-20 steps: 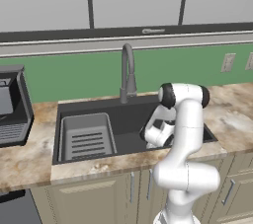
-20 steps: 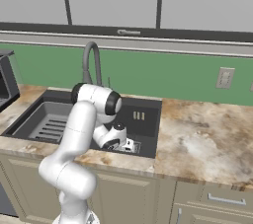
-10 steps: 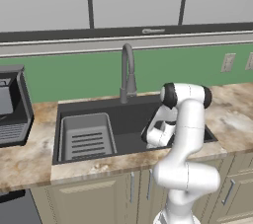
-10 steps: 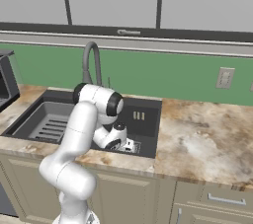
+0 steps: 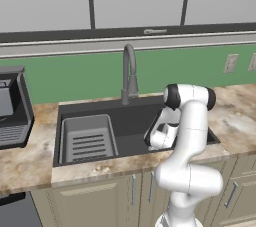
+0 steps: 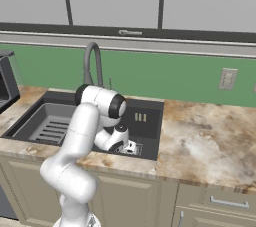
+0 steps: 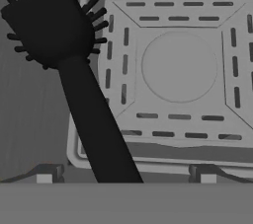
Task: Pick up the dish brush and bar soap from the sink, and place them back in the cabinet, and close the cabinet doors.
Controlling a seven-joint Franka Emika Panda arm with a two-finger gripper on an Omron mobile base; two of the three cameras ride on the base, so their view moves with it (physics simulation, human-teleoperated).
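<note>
The black dish brush [image 7: 54, 25] lies on the sink floor, its bristly head beside the square drain grate [image 7: 178, 67]. Its handle [image 7: 99, 129] runs back between my fingertips [image 7: 44, 177]. My gripper [image 7: 126, 176] is open and straddles the handle without touching it. From the base views the gripper [image 5: 156, 141] [image 6: 130, 147] hangs low inside the right half of the dark-grey sink [image 5: 135, 121] [image 6: 150, 103]. The bar soap is out of view; the cabinet and the cabinet doors are below the counter.
A grey ribbed tray insert [image 5: 87, 138] [image 6: 47, 123] fills the sink's left half. The gooseneck faucet [image 5: 129, 73] [image 6: 92, 63] rises behind the basin. A dark appliance [image 5: 10, 106] stands on the counter at the left. Marble counter [image 6: 210, 141] stretches to the right.
</note>
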